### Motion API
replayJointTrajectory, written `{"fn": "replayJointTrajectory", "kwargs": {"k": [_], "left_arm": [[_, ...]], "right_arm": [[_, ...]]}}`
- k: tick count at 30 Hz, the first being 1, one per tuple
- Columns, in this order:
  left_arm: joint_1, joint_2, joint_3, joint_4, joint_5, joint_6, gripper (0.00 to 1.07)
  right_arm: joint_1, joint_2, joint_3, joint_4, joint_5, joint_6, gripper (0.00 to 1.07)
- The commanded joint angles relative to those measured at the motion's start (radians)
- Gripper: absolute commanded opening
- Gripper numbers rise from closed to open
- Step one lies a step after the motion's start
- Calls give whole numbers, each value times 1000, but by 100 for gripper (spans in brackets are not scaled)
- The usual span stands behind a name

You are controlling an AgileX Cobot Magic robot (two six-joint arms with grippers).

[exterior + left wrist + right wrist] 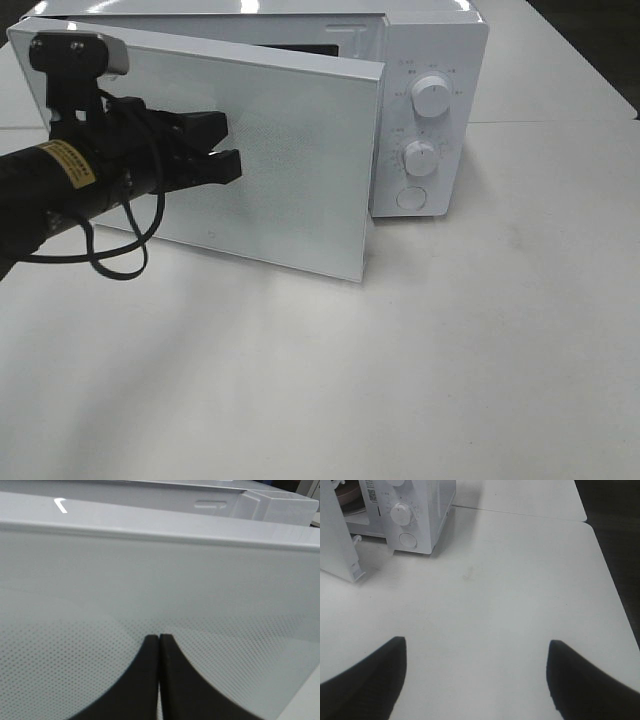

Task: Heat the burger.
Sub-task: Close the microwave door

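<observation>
The microwave (430, 120) stands at the back of the worktop (450, 350) with its door (290, 170) ajar, swung partway out on its left hinge. The burger cannot be made out in any view. Through the gap, the right wrist view catches a pink-brown edge inside the cavity that looks like a plate (347, 495), so the burger is most likely already loaded and hidden behind the door. If so, loading is done. What is left is to push the door fully shut and then set the dials (432, 97) on the panel to start heating.

The left arm reaches in low from the left side of the exterior view, roughly level, with its wrist camera riding on top. The left hand (232, 146) has its fingers pressed together and holds nothing. The tips point at the door's outer face, around its middle. Whether they touch the face or sit just off it cannot be told. It looks posed to shove the door closed.

The right hand (476, 642) is spread wide and empty. It hangs over bare worktop, well apart from the microwave, pointed towards its control side.
</observation>
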Motion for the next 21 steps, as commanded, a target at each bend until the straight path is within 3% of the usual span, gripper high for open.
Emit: {"fn": "replayJointTrajectory", "kwargs": {"k": [1,21], "left_arm": [[-26,22,-79,-28,59,3,0],[-79,181,-420,-94,294,25,0]], "right_arm": [[-4,-28,3,0,-5,-10,75],[-4,-28,3,0,-5,-10,75]]}}
